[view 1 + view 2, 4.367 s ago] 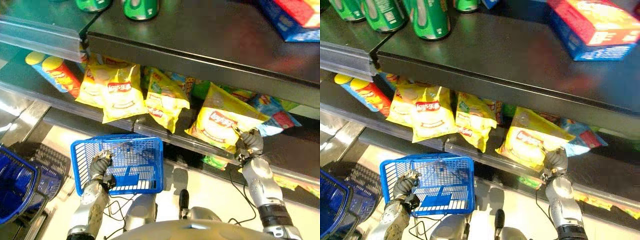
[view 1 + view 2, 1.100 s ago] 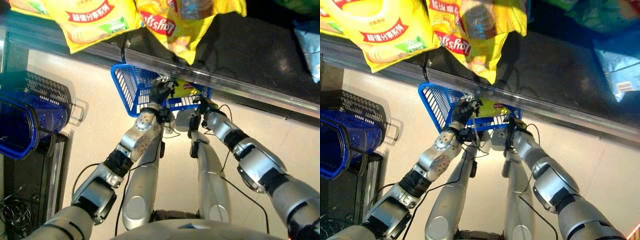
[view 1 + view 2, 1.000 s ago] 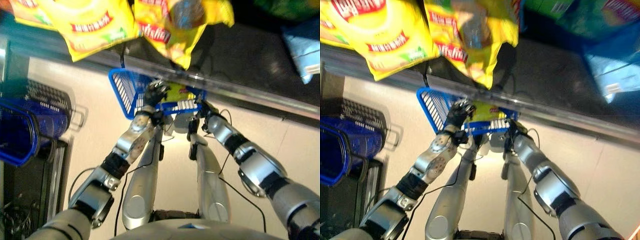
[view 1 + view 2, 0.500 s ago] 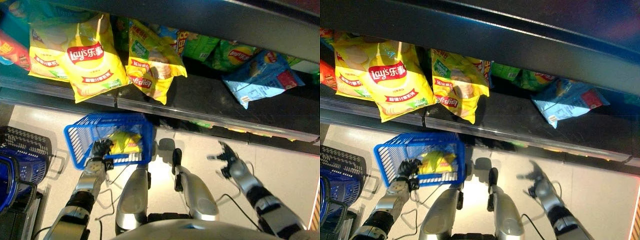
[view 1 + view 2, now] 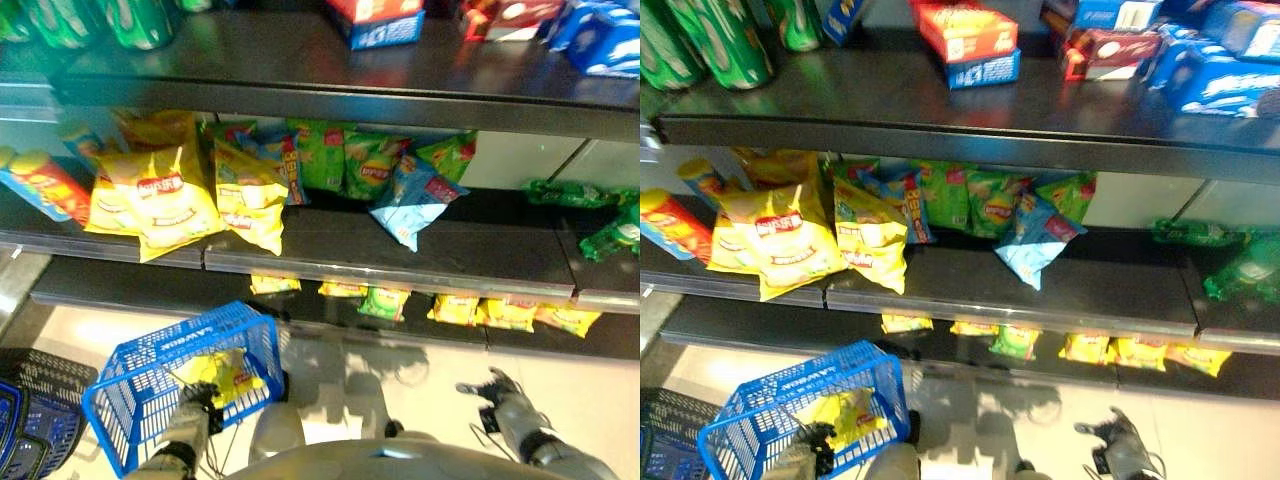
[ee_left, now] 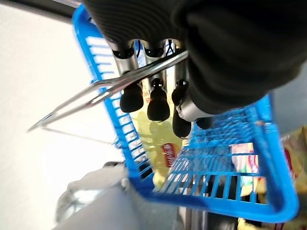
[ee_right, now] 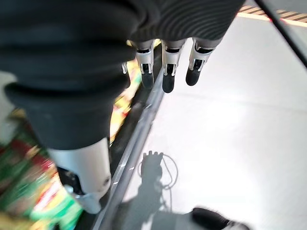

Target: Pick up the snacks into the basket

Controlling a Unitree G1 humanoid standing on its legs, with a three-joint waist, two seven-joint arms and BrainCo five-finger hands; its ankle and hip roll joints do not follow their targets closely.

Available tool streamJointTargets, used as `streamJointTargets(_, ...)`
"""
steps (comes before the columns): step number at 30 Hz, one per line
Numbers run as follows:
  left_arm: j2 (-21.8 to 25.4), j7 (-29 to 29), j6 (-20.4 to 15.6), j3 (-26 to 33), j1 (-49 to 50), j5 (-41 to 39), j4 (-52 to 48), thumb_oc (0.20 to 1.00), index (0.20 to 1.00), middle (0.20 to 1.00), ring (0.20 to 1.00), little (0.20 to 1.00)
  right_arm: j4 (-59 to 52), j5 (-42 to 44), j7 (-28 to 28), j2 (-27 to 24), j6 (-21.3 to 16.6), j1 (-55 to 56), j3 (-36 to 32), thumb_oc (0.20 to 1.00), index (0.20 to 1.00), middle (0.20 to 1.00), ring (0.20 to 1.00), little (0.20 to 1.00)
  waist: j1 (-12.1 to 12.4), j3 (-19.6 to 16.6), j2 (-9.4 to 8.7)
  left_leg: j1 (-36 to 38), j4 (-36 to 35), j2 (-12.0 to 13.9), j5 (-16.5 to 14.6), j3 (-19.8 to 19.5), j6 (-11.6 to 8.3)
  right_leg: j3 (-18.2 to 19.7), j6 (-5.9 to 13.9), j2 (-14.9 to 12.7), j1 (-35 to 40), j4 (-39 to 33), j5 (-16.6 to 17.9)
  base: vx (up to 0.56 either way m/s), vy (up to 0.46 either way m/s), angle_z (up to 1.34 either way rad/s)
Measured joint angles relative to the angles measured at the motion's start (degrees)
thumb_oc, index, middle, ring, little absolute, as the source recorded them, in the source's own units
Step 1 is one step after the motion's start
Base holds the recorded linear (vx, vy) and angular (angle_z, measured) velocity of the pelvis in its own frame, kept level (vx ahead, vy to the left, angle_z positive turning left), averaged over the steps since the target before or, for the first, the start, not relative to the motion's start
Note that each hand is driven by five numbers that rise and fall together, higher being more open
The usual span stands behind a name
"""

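A blue wire basket (image 5: 165, 352) hangs low at the left, over the floor in front of the shelves. One yellow chip bag (image 5: 215, 378) lies inside it. My left hand (image 5: 198, 398) is at the basket's near edge; in the left wrist view its fingers (image 6: 158, 98) are curled round the basket's metal wire handle (image 6: 96, 93). My right hand (image 5: 500, 392) hovers over the pale floor at the lower right, its fingers (image 7: 169, 72) straight and holding nothing. More snacks lie on the middle shelf: yellow bags (image 5: 165, 200), green bags (image 5: 345, 160) and a blue bag (image 5: 415, 200).
Small yellow and green packs (image 5: 455, 310) line the lowest shelf. Boxes (image 5: 385, 25) and green cans (image 5: 135, 20) stand on the top shelf, red tubes (image 5: 45, 185) at the middle shelf's left end. Stacked dark baskets (image 5: 40, 400) sit at the lower left.
The yellow bag my right hand brought from the shelf now lies in the basket. That hand has drawn away to the right, open. The camera has tilted up to the shelves.
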Motion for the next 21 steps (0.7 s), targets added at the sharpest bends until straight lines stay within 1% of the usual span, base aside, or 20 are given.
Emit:
streamJointTargets(1,0.15,0.06,0.0,-0.17,-0.86,-0.02,-0.73,0.2,0.2,0.2,0.2,0.2,-0.13,0.04,-0.11,-0.6,0.09,1.64,-0.24,1.0,1.0,1.0,1.0,1.0,-1.5,0.27,-1.35,-0.71,0.44,-1.05,0.81,-0.17,0.2,-0.77,-2.0,-0.37,-1.51,1.88,-0.56,-0.39,-0.331,0.61)
streamJointTargets(2,0.16,-0.03,0.17,-0.65,-0.75,-0.04,-0.78,0.2,0.2,0.2,0.2,0.2,-0.13,0.06,-0.29,-0.56,0.12,2.38,-0.26,1.0,1.0,1.0,1.0,1.0,-1.28,-0.07,-2.02,-1.69,3.87,-3.23,-2.45,0.06,0.61,-1.35,-1.85,-1.69,-1.89,2.38,-0.32,-0.21,-0.202,0.18)
streamJointTargets(3,0.87,-0.63,1.04,-1.73,-0.72,-0.05,-1.09,0.2,0.2,0.2,0.2,0.2,0.24,0.14,-0.63,-0.06,0.3,2.94,-0.28,1.0,1.0,1.0,1.0,1.0,-1.07,-0.25,-5.6,-2.0,13.58,-10.0,-10.51,4.1,4.32,-0.76,-3.14,-5.52,-3.73,1.85,1.91,-0.29,-0.277,-0.23)
streamJointTargets(4,0.76,-0.79,1.79,-1.71,-0.77,-0.1,-0.79,0.2,0.2,0.2,0.2,0.2,0.57,0.15,-0.69,0.2,0.1,2.92,-0.31,1.0,1.0,1.0,1.0,1.0,-1.43,-0.24,-6.61,-2.42,21.04,-12.72,-14.97,6.24,5.32,-0.72,-1.39,-6.87,-3.45,-0.14,4.24,-0.23,-0.234,-0.23)
streamJointTargets(5,-0.04,-1.36,2.43,-1.39,-1.24,-0.13,0.91,0.2,0.2,0.2,0.2,0.2,0.61,0.18,-0.67,0.57,0.27,3.23,-0.43,1.0,1.0,1.0,1.0,1.0,-3.14,-0.13,-6.47,-1.15,27.65,-15.15,-20.52,7.42,7.94,-1.97,-0.92,-6.96,-0.53,-6.86,8.47,-0.17,-0.152,-0.03)
streamJointTargets(6,-0.27,-1.8,2.88,-1.54,-1.3,-0.08,0.91,0.2,0.2,0.2,0.2,0.2,1.22,0.25,-0.64,1.14,0.28,3.86,-1.29,1.0,1.0,1.0,1.0,1.0,-3.87,-0.32,-6.18,1.22,29.29,-15.71,-22.94,8.69,7.97,-2.23,-1.16,-6.97,0.59,-9.38,10.23,-0.21,-0.096,0.25)
streamJointTargets(7,-0.8,-2.27,2.91,-1.75,-0.64,0.03,0.95,0.2,0.2,0.2,0.2,0.2,1.77,0.85,-0.62,2.3,0.56,4.72,-2.01,1.0,1.0,1.0,1.0,1.0,-5.39,-1.03,-6.38,5.29,27.36,-16.31,-25.31,8.97,8.32,-2.8,-1.02,-6.86,1.52,-12.71,12.26,-0.21,-0.037,0.16)
streamJointTargets(8,-1.19,-2.38,3.01,-2.09,-0.75,0.06,0.95,0.2,0.2,0.2,0.2,0.2,2.07,1.28,-0.58,2.47,0.67,5.87,-2.74,1.0,1.0,1.0,1.0,1.0,-6.23,-1.09,-6.36,7.42,26.52,-16.97,-26.89,8.78,7.39,-2.97,-1.41,-6.75,1.4,-13.38,13.34,-0.23,-0.018,0.3)
streamJointTargets(9,-2.64,-2.69,3.94,-2.91,-0.82,0.15,0.79,0.2,0.2,0.2,0.2,0.2,2.81,1.97,-0.6,2.1,1.06,6.58,-4.41,1.0,1.0,1.0,1.0,1.0,-7.83,-1.88,-4.56,11.53,17.04,-15.99,-29.87,7.22,10.48,-2.91,1.0,-5.45,0.35,-14.28,14.23,-0.17,0.006,0.17)
streamJointTargets(10,-2.78,-2.85,3.85,-2.77,-0.91,0.21,0.82,0.2,0.2,0.2,0.2,0.2,3.82,2.3,-0.71,2.59,1.57,6.85,-4.74,1.0,1.0,1.0,1.0,1.0,-7.78,-1.72,-4.28,13.5,10.49,-16.65,-29.21,6.98,15.16,-1.94,1.94,-5.0,-0.64,-14.02,15.24,-0.2,0.003,0.13)
streamJointTargets(11,-2.74,-2.68,3.89,-2.97,-1.09,0.29,0.48,0.2,0.2,0.2,0.2,0.2,4.22,2.55,-0.45,3.1,1.92,7.45,-5.03,1.0,1.0,1.0,1.0,1.0,-8.03,-1.98,-5.19,13.96,7.81,-16.9,-26.92,7.15,15.6,-0.89,2.56,-4.86,-1.0,-14.29,14.8,-0.23,-0.009,0.21)
streamJointTargets(12,-1.03,-2.5,3.92,-4.78,-0.94,1.86,0.27,0.2,0.2,0.2,0.2,0.2,4.58,3.65,-0.48,4.08,2.38,8.03,-6.46,1.0,1.0,1.0,1.0,1.0,-9.14,-2.64,-6.76,13.71,3.74,-18.86,-22.87,5.99,16.23,0.46,3.05,-5.22,-1.58,-15.68,16.89,-0.27,-0.028,0.19)
streamJointTargets(13,-0.37,-2.41,3.9,-5.26,-0.97,2.34,0.13,0.2,0.2,0.2,0.2,0.2,4.44,3.99,-0.65,4.06,2.43,7.5,-6.72,1.0,1.0,1.0,1.0,1.0,-9.25,-2.35,-7.03,13.83,2.46,-19.13,-21.49,6.68,16.46,0.54,4.08,-5.67,-2.69,-15.47,16.97,-0.19,-0.026,0.11)
streamJointTargets(14,0.24,-2.36,3.96,-5.22,-0.98,2.36,0.12,0.2,0.2,0.2,0.2,0.2,4.32,4.12,-0.79,4.15,2.36,7.43,-6.84,1.0,1.0,1.0,1.0,1.0,-9.33,-2.42,-8.09,13.68,2.14,-19.52,-20.26,7.2,16.45,0.76,4.45,-5.66,-3.26,-15.59,19.33,-0.22,-0.101,-0.68)
streamJointTargets(15,1.79,-2.38,3.89,-4.74,-0.98,2.35,-0.03,0.2,0.2,0.2,0.2,0.2,4.12,4.12,-0.8,4.85,2.16,4.6,-5.22,1.0,1.0,1.0,1.0,1.0,-7.94,-0.73,-8.18,12.69,3.04,-18.18,-20.13,10.17,16.49,0.66,7.79,-4.78,-4.92,-16.58,23.9,-0.15,-0.142,-0.77)
streamJointTargets(16,2.2,-2.35,3.85,-4.4,-0.98,2.35,0.28,0.2,0.2,0.2,0.2,0.2,3.98,4.08,-0.61,5.22,2.04,3.02,-4.6,1.0,1.0,1.0,1.0,1.0,-7.28,-0.1,-7.79,12.25,3.37,-17.67,-19.99,10.47,16.56,0.51,9.39,-4.6,-4.97,-17.25,24.61,-0.19,-0.223,-0.62)
streamJointTargets(18,2.54,-2.37,3.78,-3.86,-1.77,3.55,0.65,0.2,0.2,0.2,0.2,0.2,3.58,3.23,0.31,5.55,1.87,2.23,-2.34,1.0,1.0,1.0,1.0,1.0,-7.18,0.17,-7.19,12.12,2.01,-16.61,-19.15,9.67,16.46,0.4,8.74,-4.49,-3.63,-17.16,22.14,-0.09,-0.229,0.05)
streamJointTargets(19,2.32,-2.3,3.39,-2.44,-1.54,4.53,2.19,0.2,0.2,0.2,0.2,0.2,3.34,3.32,0.33,5.75,1.91,1.38,-3.61,1.0,1.0,1.0,1.0,1.0,-5.87,0.21,-7.11,12.8,0.84,-15.85,-17.47,9.24,15.66,3.42,7.89,-5.36,-2.0,-16.83,20.98,-0.03,-0.154,0.1)
streamJointTargets(20,2.12,-2.2,3.36,-1.87,-1.85,4.51,2.78,0.2,0.2,0.2,0.2,0.2,3.14,3.38,0.25,5.74,1.82,1.26,-3.97,1.0,1.0,1.0,1.0,1.0,-6.01,0.21,-7.07,12.87,0.08,-15.69,-17.53,8.99,15.83,4.25,7.57,-5.49,-1.03,-16.88,20.72,-0.02,-0.279,0.06)
streamJointTargets(21,2.34,-2.1,3.29,-1.29,-1.62,4.5,3.31,0.2,0.2,0.2,0.2,0.2,2.74,3.38,0.22,5.85,1.56,0.87,-4.01,1.0,1.0,1.0,1.0,1.0,-5.45,0.2,-7.01,12.84,-0.83,-14.97,-16.74,8.62,15.22,4.55,7.35,-7.11,0.55,-17.18,20.09,-0.01,-0.21,0.04)
